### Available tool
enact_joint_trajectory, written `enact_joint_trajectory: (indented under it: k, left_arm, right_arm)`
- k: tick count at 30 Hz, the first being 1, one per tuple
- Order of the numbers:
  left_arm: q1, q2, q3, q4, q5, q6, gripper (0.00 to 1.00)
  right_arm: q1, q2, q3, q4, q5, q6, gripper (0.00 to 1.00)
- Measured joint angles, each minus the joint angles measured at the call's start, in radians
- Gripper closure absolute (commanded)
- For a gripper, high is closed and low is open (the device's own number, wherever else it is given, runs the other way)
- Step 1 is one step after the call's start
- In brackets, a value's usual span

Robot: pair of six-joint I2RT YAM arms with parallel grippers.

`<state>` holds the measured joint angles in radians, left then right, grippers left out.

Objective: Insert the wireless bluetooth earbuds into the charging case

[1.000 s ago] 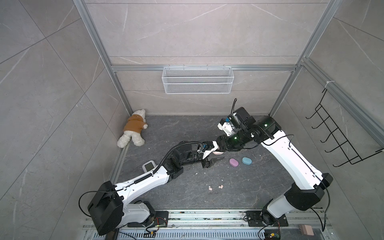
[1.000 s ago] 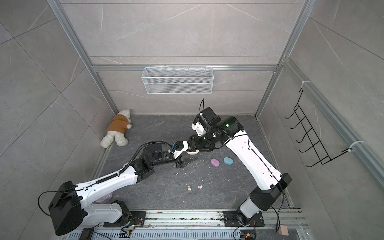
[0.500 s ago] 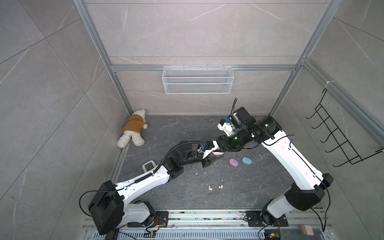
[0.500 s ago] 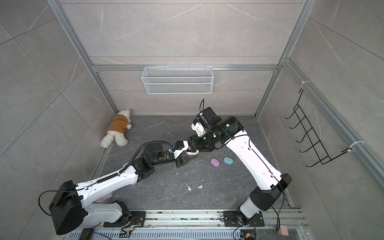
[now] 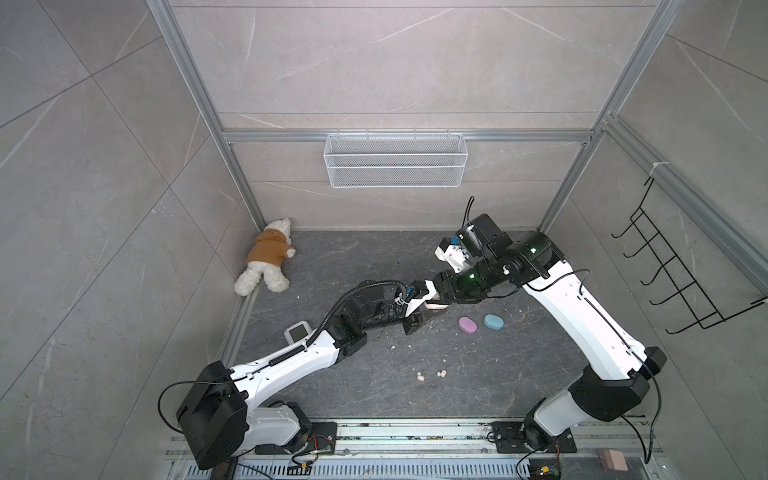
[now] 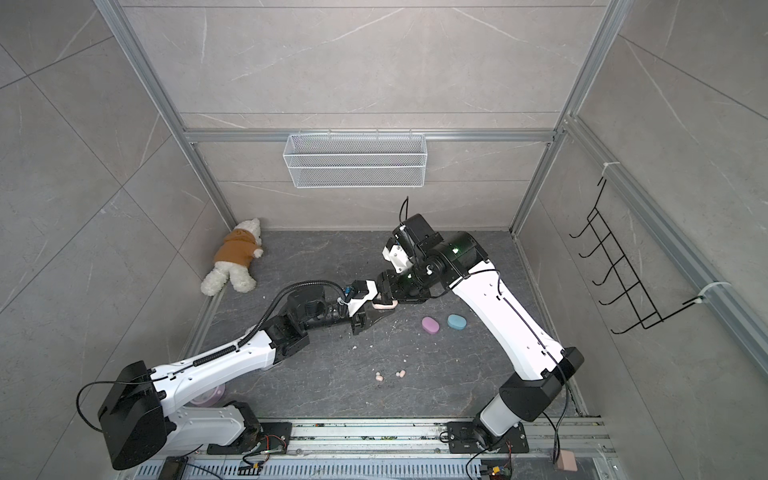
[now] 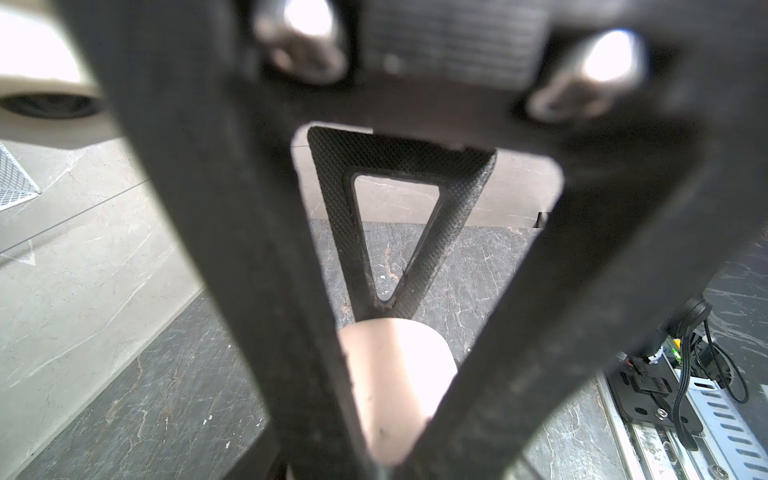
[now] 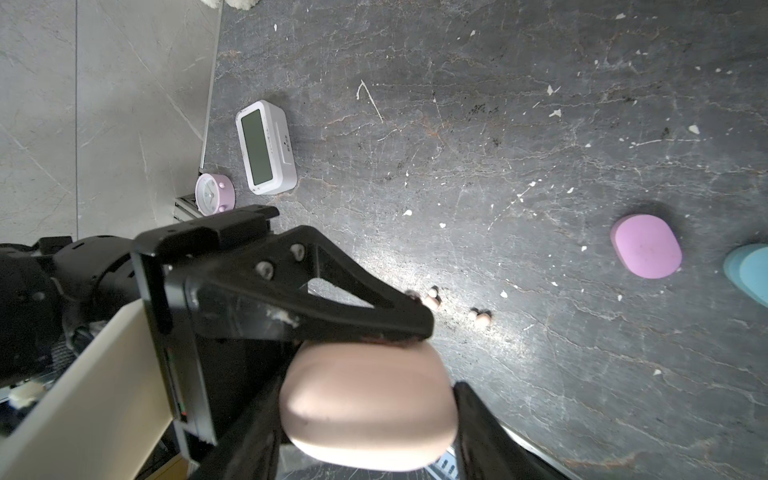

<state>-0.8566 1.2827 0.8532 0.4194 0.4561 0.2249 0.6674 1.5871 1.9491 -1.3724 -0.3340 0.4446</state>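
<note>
The right end effector pinches the peach case by two opposite sides, but its own wrist view cuts both fingers off and shows only black stubs flanking the case. In both top views the case is a pale sliver half covered by the two wrists, so I cannot tell whether its lid is up or down. The left end effector meets it from the opposite side, fingers parted and tips touching the case's upper edge. Whether they nip a lip of the lid is hidden by the tips themselves. The left wrist view is mostly blurred black finger, with the case a soft peach blob at the tips. One bud and another bud lie loose on the counter, well apart from both end effectors on the arm-base side, too small to make out in detail. The lilac case and blue case sit side by side near the right end effector, with nothing between; the right wrist view crops the blue one. Behind the left end effector, its arm half covers a white clock and all but hides a lilac alarm clock. White specks dot the counter. A bear, basket and hook rack stay far off.
</note>
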Motion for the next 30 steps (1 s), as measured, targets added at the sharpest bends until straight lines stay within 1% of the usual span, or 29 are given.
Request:
enact_joint_trajectory:
  k: [7, 9, 19, 30]
  left_arm:
    - [0.000, 0.000, 0.017, -0.008, 0.006, 0.000, 0.66]
    - [0.000, 0.000, 0.019, -0.008, 0.007, 0.000, 0.68]
    - [-0.003, 0.000, 0.019, -0.023, 0.010, 0.001, 0.75]
    - [-0.008, -0.003, 0.019, -0.031, 0.016, 0.000, 0.78]
  right_arm:
    - [0.000, 0.000, 0.027, -0.013, 0.004, 0.000, 0.42]
    - [0.000, 0.000, 0.030, -0.016, 0.004, 0.000, 0.40]
    - [0.000, 0.000, 0.030, -0.014, 0.006, 0.008, 0.29]
    - [0.000, -0.012, 0.029, 0.008, 0.036, 0.008, 0.19]
